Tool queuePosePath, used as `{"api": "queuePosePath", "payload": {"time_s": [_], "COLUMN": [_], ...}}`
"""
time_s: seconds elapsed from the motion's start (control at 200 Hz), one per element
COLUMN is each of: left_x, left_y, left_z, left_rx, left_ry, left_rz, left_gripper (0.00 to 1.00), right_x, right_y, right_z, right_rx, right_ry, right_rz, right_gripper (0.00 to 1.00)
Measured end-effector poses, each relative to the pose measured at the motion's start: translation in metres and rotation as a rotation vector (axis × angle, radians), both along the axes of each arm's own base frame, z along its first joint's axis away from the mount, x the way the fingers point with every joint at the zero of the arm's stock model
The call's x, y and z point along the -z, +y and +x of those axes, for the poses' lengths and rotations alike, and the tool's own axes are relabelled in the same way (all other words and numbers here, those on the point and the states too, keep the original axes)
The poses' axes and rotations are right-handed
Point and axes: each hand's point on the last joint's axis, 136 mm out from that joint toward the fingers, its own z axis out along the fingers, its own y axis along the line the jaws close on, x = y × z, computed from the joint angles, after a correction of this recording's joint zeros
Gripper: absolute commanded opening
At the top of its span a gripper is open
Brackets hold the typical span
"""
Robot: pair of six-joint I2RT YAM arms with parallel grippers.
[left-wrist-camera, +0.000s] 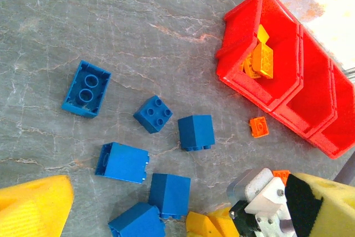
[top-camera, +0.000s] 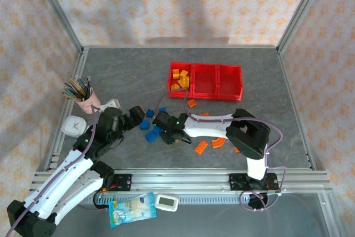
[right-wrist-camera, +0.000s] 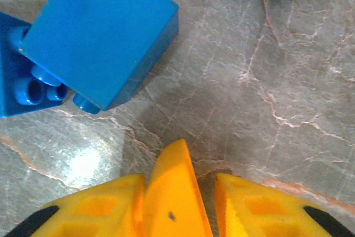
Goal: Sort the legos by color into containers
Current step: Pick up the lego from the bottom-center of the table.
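Grey marbled table lies bare along its far edge left of the red containers and all down its right edge. Near the table's middle the right gripper is closing on a yellow wedge, just beside the blue legos. The left gripper hangs over them with its jaws spread wide.

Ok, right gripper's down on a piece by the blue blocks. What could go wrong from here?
1. The right gripper has the yellow-orange piece between its fingers, but a gap shows on one side, so it may slip on the lift.
2. The blue block lies just ahead of the fingertips and could get nudged.
3. The left gripper sits open beside the same cluster, so the arms could bump.
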Motion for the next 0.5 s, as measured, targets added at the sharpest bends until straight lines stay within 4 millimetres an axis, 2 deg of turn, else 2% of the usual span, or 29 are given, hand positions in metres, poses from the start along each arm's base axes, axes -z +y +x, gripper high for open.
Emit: {"api": "queuePosePath", "payload": {"time_s": [0.18,0.355,0.435,0.5], "left_x": [0.0,-0.001,0.0,-0.001], "left_y": [0.0,-0.001,-0.001,-0.002], "left_z": [0.0,0.001,0.003,0.005], "left_rx": [0.0,0.0,0.0,0.001], "left_ry": [-0.002,-0.005,-0.004,-0.007], "left_rz": [-0.001,-0.003,-0.002,-0.003], "left_gripper": [0.99,0.99,0.99,0.99], "right_x": [0.0,-0.003,-0.012,-0.027], "right_y": [-0.001,-0.005,-0.007,-0.006], "right_z": [0.001,0.004,0.012,0.026], "right_rx": [0.006,0.032,0.06,0.1], "right_ry": [-0.007,-0.003,-0.003,-0.01], "right_rz": [-0.006,-0.001,0.015,0.055], "right_gripper": [0.24,0.22,0.22,0.22]}}
